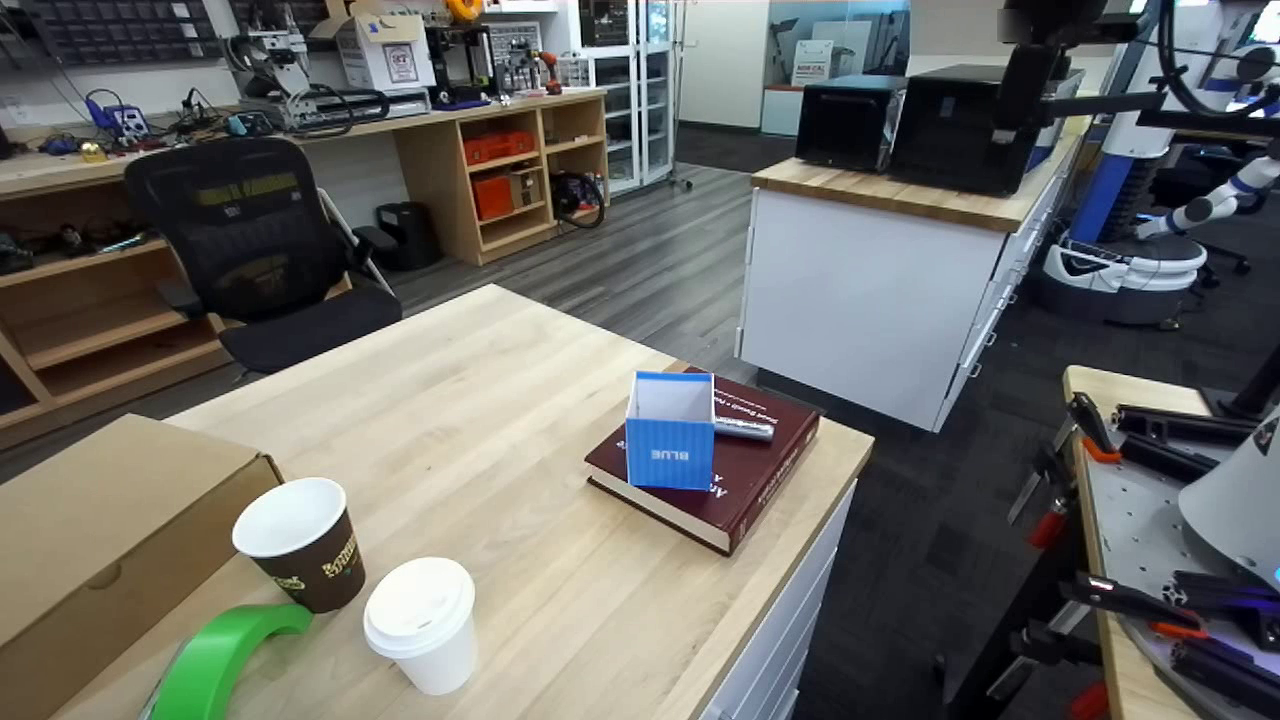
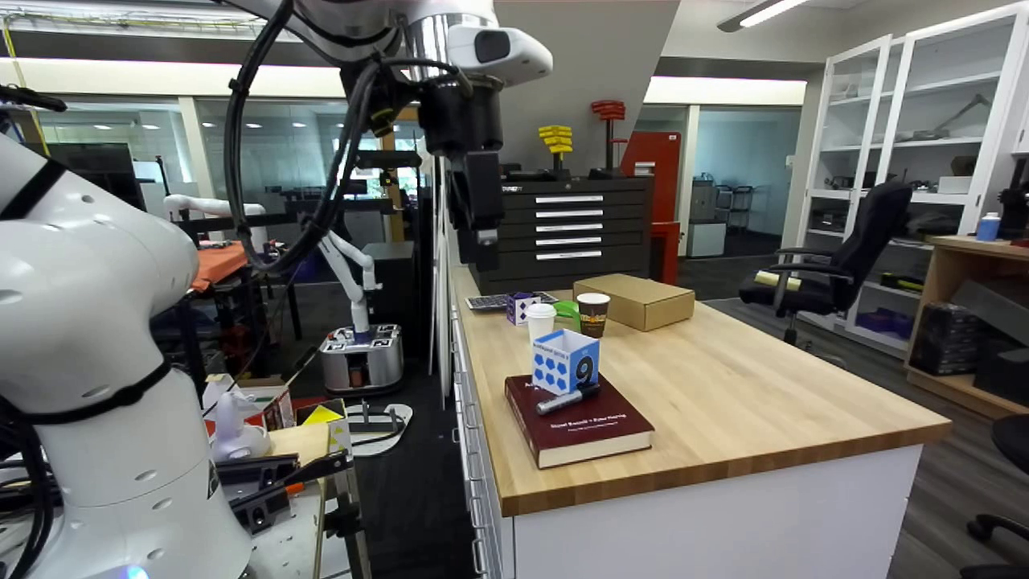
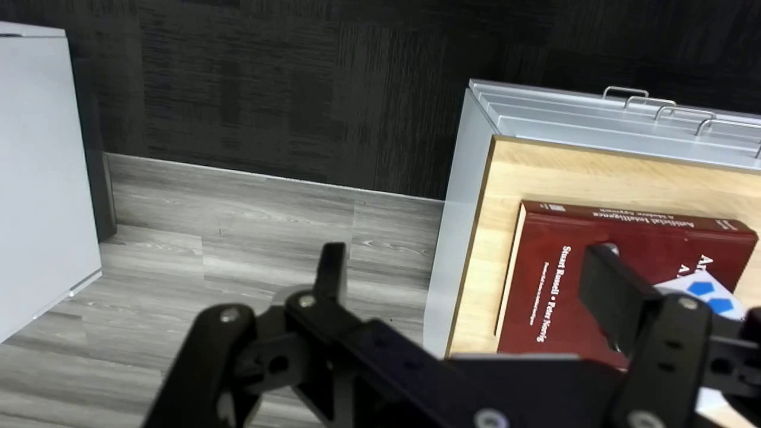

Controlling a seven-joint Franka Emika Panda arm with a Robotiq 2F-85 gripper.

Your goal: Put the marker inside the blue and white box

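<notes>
The marker is a slim grey stick with a dark end, lying on the dark red book beside the box. It shows in both exterior views (image 1: 744,428) (image 2: 567,399). In the wrist view a finger hides most of it. The blue and white box stands upright on the book with its top open and white inside, in both exterior views (image 1: 670,456) (image 2: 565,363). A white and blue part of it shows in the wrist view (image 3: 707,294). My gripper (image 3: 467,255) is open and empty, high above the table, apart from marker and box; it also shows in an exterior view (image 2: 482,233).
The dark red book (image 2: 587,430) lies near the table (image 2: 723,402) corner. A brown cup (image 1: 320,565), a white lidded cup (image 1: 425,630), a green curved object (image 1: 215,665) and a brown cardboard box (image 1: 110,530) stand farther along. A small purple box (image 2: 522,308) is there too.
</notes>
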